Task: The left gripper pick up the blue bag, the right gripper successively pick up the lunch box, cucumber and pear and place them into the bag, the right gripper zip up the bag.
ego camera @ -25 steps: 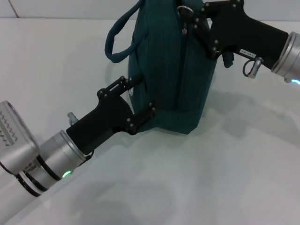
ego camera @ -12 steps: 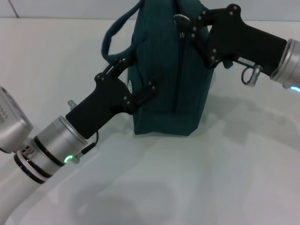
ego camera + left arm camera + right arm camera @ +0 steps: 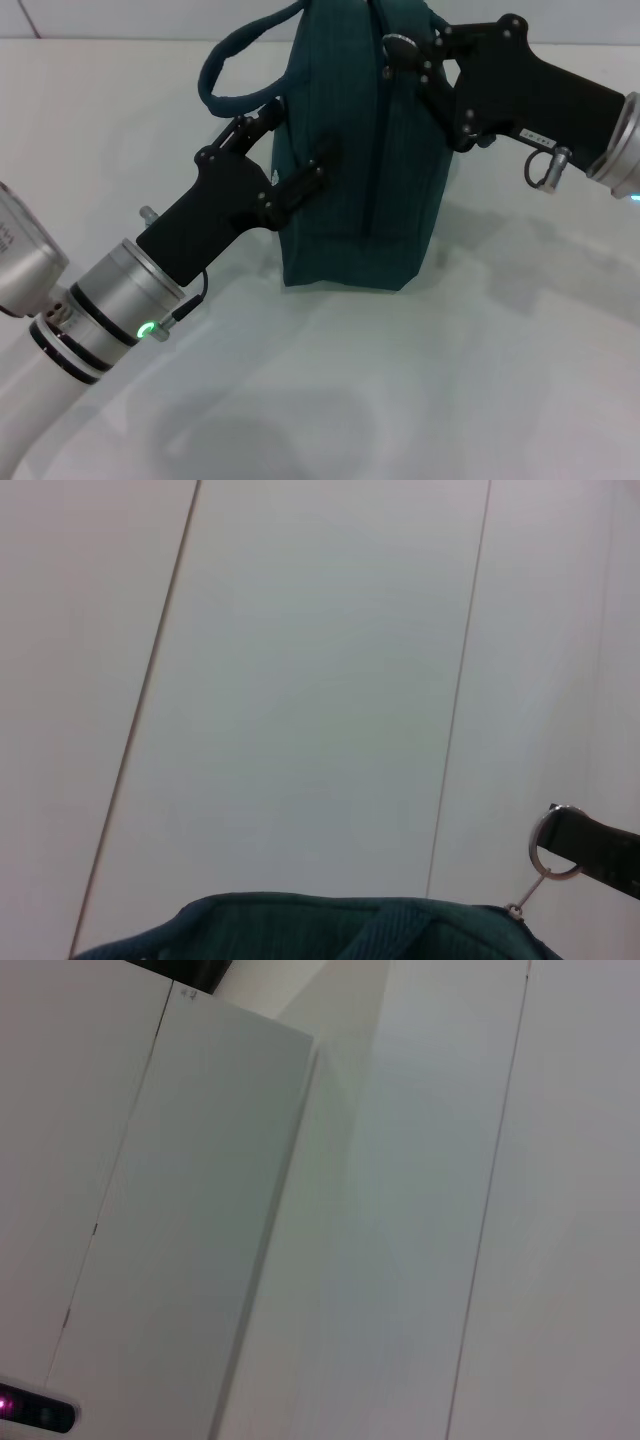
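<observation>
The blue bag (image 3: 365, 150) stands upright on the white table (image 3: 420, 380), toward the far side and about the middle of the scene. Its zipper line runs down the near face, and 1 loop handle (image 3: 235, 60) arcs out to the left near the top.

The left gripper (image 3: 295, 140) reaches in from the near left, its 2 fingers spread apart and set against the bag's left edge, 1 finger (image 3: 255, 120) on the far side by the handle and the other finger (image 3: 300, 185) across the near face. Whether they actually pinch the fabric cannot be told. A green light (image 3: 146, 328) glows on its silver arm.

The right gripper (image 3: 410, 50) comes in from the far right at the top of the bag, its fingers closed together on the metal ring pull (image 3: 397, 43) of the zipper. In the left wrist view the ring pull (image 3: 548, 845) shows hanging from a dark fingertip above the bag's top edge (image 3: 330, 925).
</observation>
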Robot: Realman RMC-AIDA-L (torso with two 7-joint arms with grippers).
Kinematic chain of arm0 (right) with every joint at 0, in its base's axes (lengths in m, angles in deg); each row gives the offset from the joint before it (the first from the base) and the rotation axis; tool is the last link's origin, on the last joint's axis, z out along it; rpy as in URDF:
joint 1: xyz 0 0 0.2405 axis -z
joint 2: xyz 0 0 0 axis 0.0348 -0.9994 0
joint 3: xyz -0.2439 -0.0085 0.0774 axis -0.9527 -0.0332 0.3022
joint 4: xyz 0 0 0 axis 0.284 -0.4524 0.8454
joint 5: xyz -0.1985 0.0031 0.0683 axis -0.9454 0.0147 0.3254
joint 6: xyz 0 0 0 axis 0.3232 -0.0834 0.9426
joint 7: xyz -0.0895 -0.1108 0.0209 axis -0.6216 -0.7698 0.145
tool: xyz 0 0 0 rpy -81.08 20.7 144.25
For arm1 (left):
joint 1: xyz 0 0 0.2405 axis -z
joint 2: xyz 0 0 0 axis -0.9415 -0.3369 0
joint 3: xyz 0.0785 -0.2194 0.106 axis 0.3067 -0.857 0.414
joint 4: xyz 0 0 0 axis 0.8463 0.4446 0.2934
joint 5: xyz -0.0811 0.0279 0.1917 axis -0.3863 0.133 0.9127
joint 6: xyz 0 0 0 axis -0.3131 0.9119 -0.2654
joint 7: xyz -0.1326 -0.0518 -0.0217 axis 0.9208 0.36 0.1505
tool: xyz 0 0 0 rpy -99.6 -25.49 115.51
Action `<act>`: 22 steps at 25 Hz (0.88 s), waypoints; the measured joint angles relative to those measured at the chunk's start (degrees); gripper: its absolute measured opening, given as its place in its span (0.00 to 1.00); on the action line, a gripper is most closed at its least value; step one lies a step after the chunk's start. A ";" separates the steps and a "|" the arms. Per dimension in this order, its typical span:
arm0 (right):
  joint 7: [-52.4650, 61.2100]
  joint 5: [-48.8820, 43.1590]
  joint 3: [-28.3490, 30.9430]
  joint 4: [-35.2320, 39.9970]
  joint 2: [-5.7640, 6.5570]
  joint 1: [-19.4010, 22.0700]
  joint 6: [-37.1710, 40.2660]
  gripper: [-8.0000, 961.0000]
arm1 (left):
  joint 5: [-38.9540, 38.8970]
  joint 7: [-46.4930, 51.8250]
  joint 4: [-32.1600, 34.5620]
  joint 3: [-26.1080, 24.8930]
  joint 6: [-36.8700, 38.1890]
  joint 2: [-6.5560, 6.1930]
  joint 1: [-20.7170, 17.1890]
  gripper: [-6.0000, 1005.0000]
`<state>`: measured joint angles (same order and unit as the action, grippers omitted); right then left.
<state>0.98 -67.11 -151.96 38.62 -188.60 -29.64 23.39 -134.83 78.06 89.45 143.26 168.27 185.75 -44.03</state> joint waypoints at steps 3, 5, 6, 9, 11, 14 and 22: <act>-0.02 0.00 0.00 0.03 0.00 0.06 0.00 0.03 | 0.35 -0.47 -0.59 0.30 -0.09 -0.04 0.43 0.72; -0.04 0.00 -0.06 0.28 0.00 0.19 0.00 0.03 | 0.98 -0.57 -1.07 0.57 -0.12 -0.14 0.66 0.70; -0.04 0.00 -0.06 0.28 0.00 0.19 0.00 0.03 | 1.29 -0.69 -1.30 0.59 -0.15 -0.22 0.70 0.69; -0.05 0.00 -0.12 0.36 0.00 0.24 0.05 0.03 | 1.58 -1.19 -1.89 0.61 -0.15 -0.29 0.71 0.66; -0.05 0.00 -0.27 0.37 0.00 0.25 0.07 0.03 | 1.79 -1.70 -2.15 0.62 0.04 -0.31 0.62 0.61; -0.07 0.00 -0.49 0.38 0.00 0.25 0.08 0.03 | 2.93 -3.69 -2.27 0.62 0.92 -0.44 0.47 0.49; -1.25 -0.58 -1.91 0.60 0.00 0.43 4.01 0.03 | 8.43 -8.30 -8.26 0.59 10.90 -0.68 -0.29 0.17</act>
<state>-0.27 -67.69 -153.87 39.23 -188.60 -29.20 27.40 -126.40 69.76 81.18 143.85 179.17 185.07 -44.31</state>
